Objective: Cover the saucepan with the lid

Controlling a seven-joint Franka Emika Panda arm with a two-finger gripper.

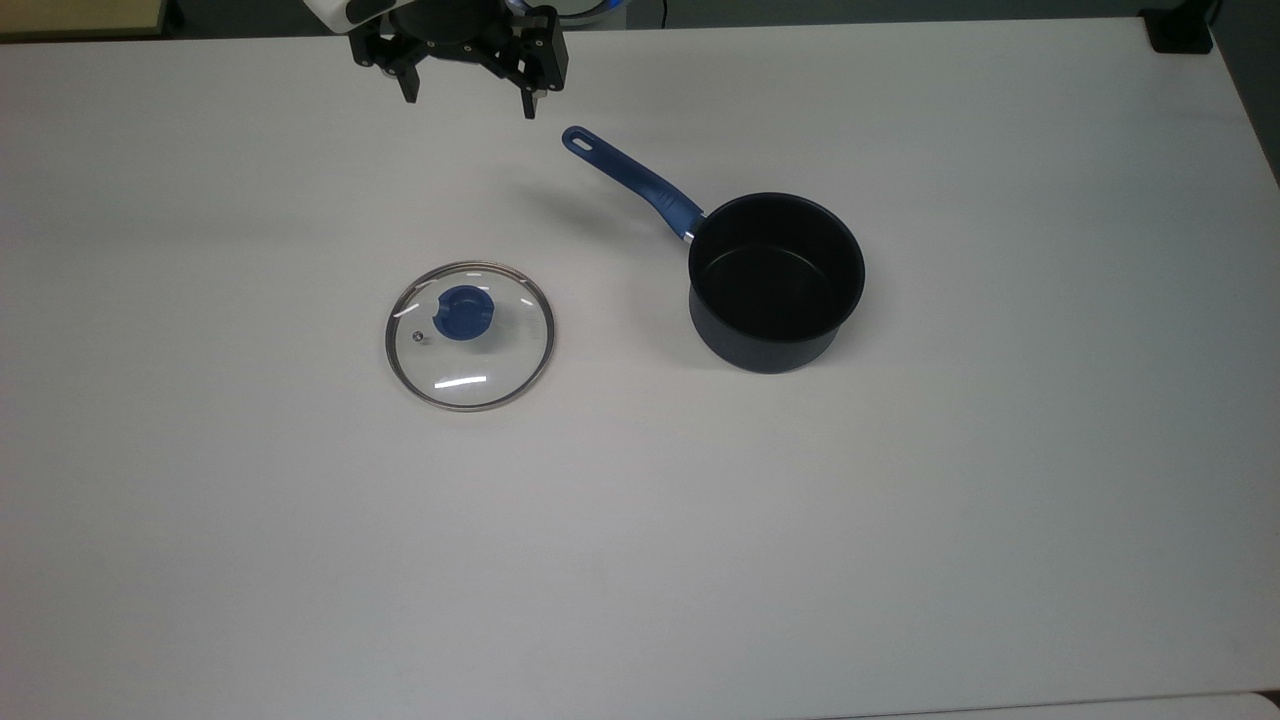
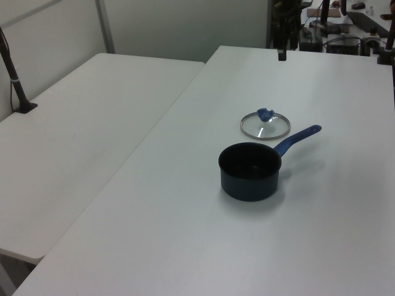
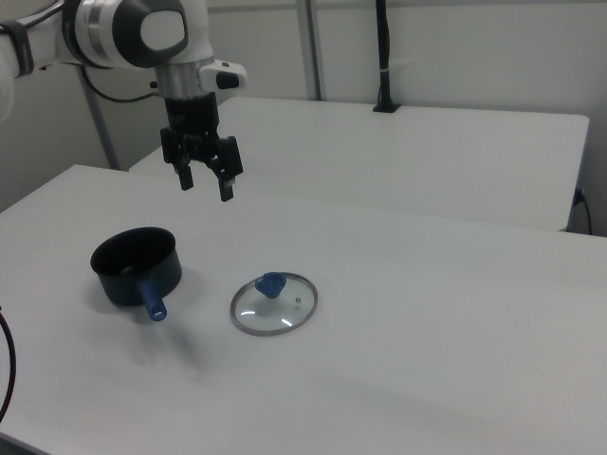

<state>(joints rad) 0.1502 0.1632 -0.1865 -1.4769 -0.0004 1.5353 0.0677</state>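
The glass lid [image 1: 470, 336] with its blue knob lies flat on the white table, left of the saucepan in the top view; it shows too as the lid [image 3: 274, 303] and the lid [image 2: 265, 125]. The dark saucepan [image 1: 777, 282] stands upright and empty, its blue handle [image 1: 630, 180] pointing up-left toward the gripper; the saucepan [image 3: 136, 266] and saucepan [image 2: 250, 171] sit apart from the lid. My gripper [image 1: 468, 98] hangs open above the table at the top view's upper edge, well away from the lid, holding nothing. The gripper [image 3: 207, 186] is high above the table.
The white table [image 1: 640, 560] stretches wide around both objects. A second white table [image 2: 80, 123] adjoins it on the left view's left. A black post stands on that table [image 3: 383, 57]. Clutter [image 2: 345, 31] sits at the left view's far end.
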